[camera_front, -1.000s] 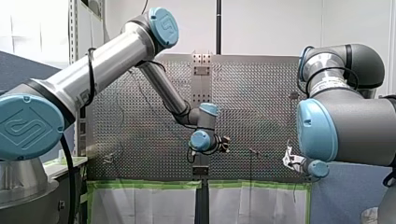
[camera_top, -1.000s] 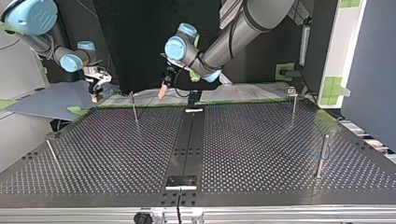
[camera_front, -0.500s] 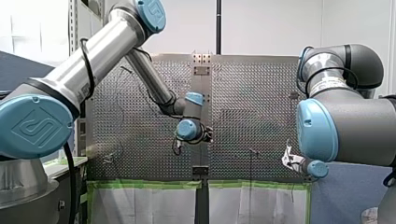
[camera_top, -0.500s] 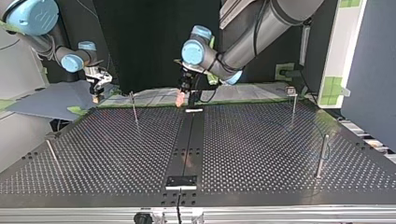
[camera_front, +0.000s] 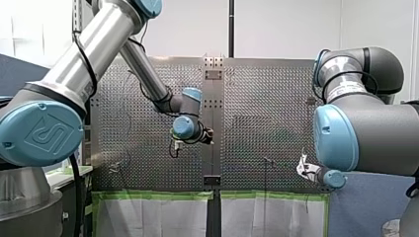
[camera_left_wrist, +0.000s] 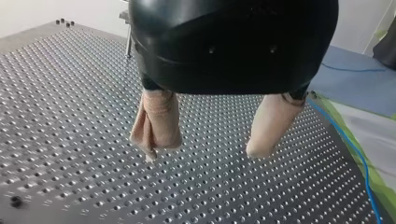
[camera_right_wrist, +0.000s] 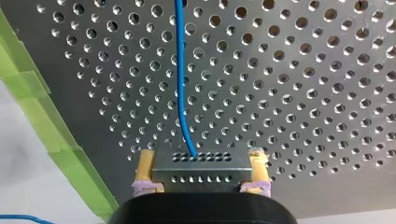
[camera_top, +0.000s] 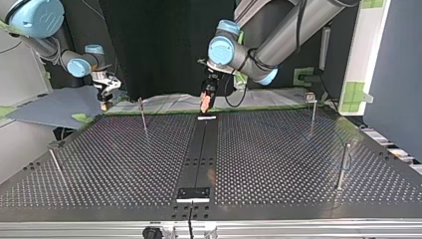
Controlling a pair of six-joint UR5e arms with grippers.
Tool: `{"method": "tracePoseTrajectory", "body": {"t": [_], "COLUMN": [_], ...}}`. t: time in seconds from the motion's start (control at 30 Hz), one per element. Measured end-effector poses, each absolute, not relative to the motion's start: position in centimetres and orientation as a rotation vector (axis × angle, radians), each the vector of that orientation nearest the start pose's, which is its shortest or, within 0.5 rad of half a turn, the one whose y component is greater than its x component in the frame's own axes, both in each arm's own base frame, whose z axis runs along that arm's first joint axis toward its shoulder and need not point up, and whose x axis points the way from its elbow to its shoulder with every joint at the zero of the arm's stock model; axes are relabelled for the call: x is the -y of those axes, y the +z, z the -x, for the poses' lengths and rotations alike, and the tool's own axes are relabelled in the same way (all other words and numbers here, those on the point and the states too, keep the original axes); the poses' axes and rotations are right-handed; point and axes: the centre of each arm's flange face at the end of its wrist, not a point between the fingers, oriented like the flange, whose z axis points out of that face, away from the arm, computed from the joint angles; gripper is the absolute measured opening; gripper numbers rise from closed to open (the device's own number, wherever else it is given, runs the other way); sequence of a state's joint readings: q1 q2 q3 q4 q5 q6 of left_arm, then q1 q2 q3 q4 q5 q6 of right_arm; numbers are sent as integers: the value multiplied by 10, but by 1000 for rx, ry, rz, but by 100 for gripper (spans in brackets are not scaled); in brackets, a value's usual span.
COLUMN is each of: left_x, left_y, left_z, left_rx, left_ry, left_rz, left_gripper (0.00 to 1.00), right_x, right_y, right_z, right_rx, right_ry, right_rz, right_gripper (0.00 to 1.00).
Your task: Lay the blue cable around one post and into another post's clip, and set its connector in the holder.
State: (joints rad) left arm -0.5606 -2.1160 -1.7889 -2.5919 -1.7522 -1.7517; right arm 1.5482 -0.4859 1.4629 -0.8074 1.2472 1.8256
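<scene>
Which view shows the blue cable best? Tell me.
The right wrist view: the cable runs plainly over the table to the connector held in my right gripper. The left wrist view shows a stretch by the table's edge. In the front and top views I cannot make it out.

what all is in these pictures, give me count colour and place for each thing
table: 1, dark grey, perforated, under everything
centre strip: 1, black, down the table's middle
posts: 4, thin metal, standing spread over the table
green tape: strips, green, along the table's edge
blue cable: 1, blue, runs from the connector ahead over the table
connector: 1, grey metal, between the right tool's fingers
left tool: 1, black with beige pads, open, above the table
right tool: 1, yellow pads, shut on the connector
</scene>
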Motion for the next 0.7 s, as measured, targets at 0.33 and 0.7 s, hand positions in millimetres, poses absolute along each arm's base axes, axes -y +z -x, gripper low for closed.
{"method": "tracePoseTrajectory", "body": {"t": [0.33,0.7], "left_x": [372,324], "left_y": [157,175], "left_z": [-404,-388], "left_rx": [-1784,-1782], "left_ry": [-314,-245], "left_rz": [-146,-54], "left_gripper": [100,100], "right_x": [674,673], "right_y": [-79,-81], "right_z": [-153,-153], "right_rx": [1432,1432], "right_ry": [1530,1529], "right_rz": [-1434,-1436], "right_gripper": [2,2]}}
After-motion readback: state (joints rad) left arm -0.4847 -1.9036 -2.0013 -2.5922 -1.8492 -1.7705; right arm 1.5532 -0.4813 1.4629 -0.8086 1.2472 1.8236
